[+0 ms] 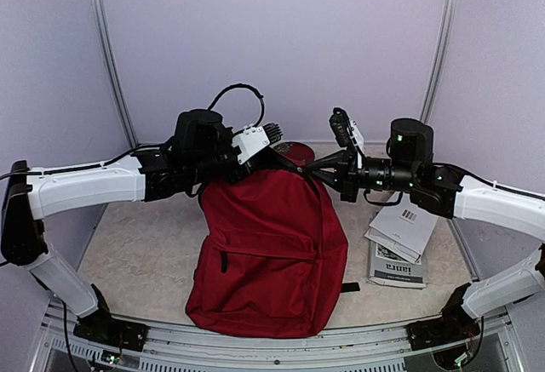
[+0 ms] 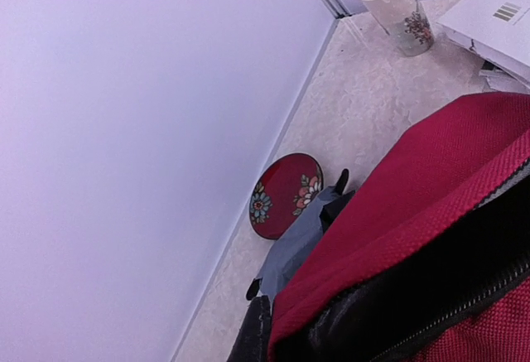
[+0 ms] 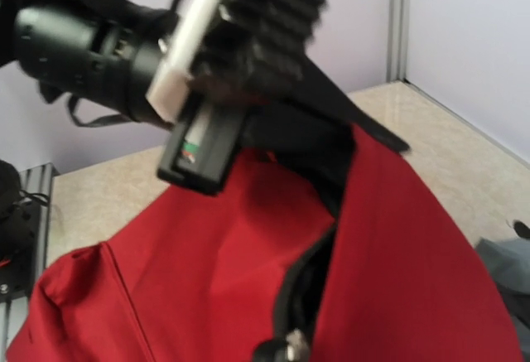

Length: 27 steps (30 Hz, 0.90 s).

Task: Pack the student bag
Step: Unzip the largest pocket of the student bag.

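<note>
The left gripper (image 1: 256, 148) and right gripper (image 1: 315, 168) both clamp tight on the top of the student bag (image 1: 272, 253) near the worktop's (image 1: 145, 253) far edge; fabric slipping out would collapse the opening.

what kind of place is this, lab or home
Probably a robotics lab test cell: pale wall panels and metal posts box in the table, two robot arms are bolted to a rail at its near edge, and a red backpack lies between them.
</note>
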Available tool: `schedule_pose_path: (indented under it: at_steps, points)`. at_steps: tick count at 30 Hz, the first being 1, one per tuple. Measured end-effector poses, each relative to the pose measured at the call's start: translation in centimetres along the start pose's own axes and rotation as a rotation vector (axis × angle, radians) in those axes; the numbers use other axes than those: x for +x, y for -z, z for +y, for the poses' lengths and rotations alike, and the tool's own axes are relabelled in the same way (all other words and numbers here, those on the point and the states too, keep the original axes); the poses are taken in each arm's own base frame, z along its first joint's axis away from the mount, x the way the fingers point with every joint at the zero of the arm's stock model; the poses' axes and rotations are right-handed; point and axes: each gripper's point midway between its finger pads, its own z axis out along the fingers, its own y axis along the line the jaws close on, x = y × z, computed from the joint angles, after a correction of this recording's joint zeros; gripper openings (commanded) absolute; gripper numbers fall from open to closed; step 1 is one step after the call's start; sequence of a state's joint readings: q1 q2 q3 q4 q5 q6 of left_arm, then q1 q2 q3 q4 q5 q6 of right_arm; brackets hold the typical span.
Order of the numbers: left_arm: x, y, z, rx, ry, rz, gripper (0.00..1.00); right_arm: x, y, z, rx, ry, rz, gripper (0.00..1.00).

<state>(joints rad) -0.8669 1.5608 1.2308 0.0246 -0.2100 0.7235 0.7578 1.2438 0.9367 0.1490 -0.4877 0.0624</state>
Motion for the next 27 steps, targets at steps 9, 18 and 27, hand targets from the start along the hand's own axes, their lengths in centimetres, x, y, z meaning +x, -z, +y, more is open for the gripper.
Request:
schedule_pose_path:
  at_steps: [9,18,27]
  points:
    - [-1.6,6.3,7.3,-0.210,0.205,-0.060,0.00,1.6,4.1,-0.8,0.128,-0.033,-0.014,0.00]
    - [-3.2,11.8,9.6,-0.238,0.307,-0.112,0.00,3.8,5.7,-0.3,0.149,-0.109,-0.079,0.00]
    - [-2.0,12.7,8.3,-0.180,0.338,-0.058,0.00,8.1,3.1,-1.6,0.142,-0.246,-0.059,0.00]
